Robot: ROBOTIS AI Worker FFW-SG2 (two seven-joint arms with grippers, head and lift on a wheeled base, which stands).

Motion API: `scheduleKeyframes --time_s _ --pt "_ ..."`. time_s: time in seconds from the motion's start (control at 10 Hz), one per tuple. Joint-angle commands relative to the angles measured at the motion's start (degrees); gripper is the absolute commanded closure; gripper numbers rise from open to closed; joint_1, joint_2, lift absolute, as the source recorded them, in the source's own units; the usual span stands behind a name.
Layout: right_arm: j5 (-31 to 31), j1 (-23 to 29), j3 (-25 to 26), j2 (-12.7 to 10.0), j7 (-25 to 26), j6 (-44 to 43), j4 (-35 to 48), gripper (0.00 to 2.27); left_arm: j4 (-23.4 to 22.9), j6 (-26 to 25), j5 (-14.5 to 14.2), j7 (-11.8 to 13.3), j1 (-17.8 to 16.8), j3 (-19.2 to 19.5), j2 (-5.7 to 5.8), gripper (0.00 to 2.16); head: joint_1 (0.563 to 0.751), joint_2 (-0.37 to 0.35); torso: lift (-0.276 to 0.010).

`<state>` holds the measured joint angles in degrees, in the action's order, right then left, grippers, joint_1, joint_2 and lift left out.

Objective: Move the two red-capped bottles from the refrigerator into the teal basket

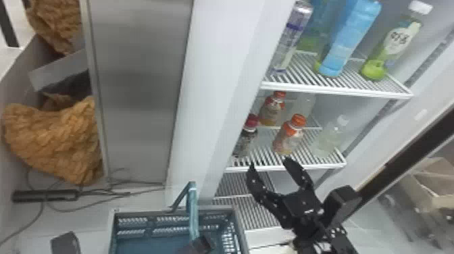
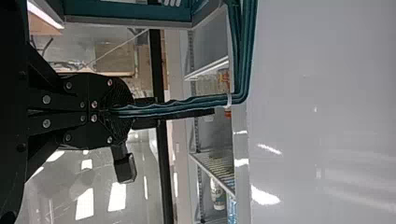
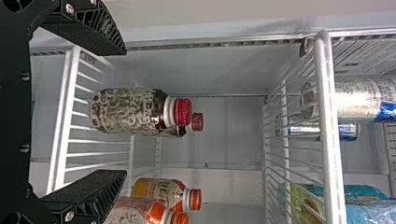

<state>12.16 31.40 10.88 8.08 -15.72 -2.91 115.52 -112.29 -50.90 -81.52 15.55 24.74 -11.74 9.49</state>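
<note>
Bottles (image 3: 128, 112) with red caps stand upright on the left side of the middle shelf (image 1: 283, 166), one behind the other, the far bottle (image 3: 197, 122) mostly hidden by the near one. The right gripper (image 1: 270, 162) is wide open and has hold of nothing, its fingers before the shelf's front edge, and in the right wrist view the near bottle lines up between them. Reaching for that one looks like the step in hand. It would go best with a small rise to the height of the label, then a level push in, closing around the body below the cap, so the bottle comes up straight. The left finger has the fridge's side wall (image 3: 196, 70) to mind; the right one must slip past the orange-capped bottle (image 1: 289, 136) without nudging it. Once gripped, the bottle should be lifted just over the front edge, kept under the upper shelf (image 1: 337, 90), and drawn fully out before any swing left, since the fridge's white frame (image 1: 216, 84) comes between. Down to the left and near is the basket (image 1: 175, 212), its handle (image 2: 177, 106) upright and clasped by the left gripper (image 2: 130, 111), whose fingers are closed on it; lowering beside the handle would avoid a knock.
</note>
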Motion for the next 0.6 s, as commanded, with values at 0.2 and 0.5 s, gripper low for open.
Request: scheduleKeyframes --time_s 0.2,0.5 --pt "0.18 -4.40 -2.54 0.89 0.08 -1.31 -4.64 0.10 0.00 0.14 -0.06 0.00 0.00 0.20 0.00 1.15 0.695 -0.350 -0.224" --pt "-0.16 -6.93 -5.17 1.41 2.45 -3.14 -6.89 0.10 0.00 0.00 -0.06 0.00 -0.14 0.20 0.00 1.16 0.695 -0.350 -0.224"
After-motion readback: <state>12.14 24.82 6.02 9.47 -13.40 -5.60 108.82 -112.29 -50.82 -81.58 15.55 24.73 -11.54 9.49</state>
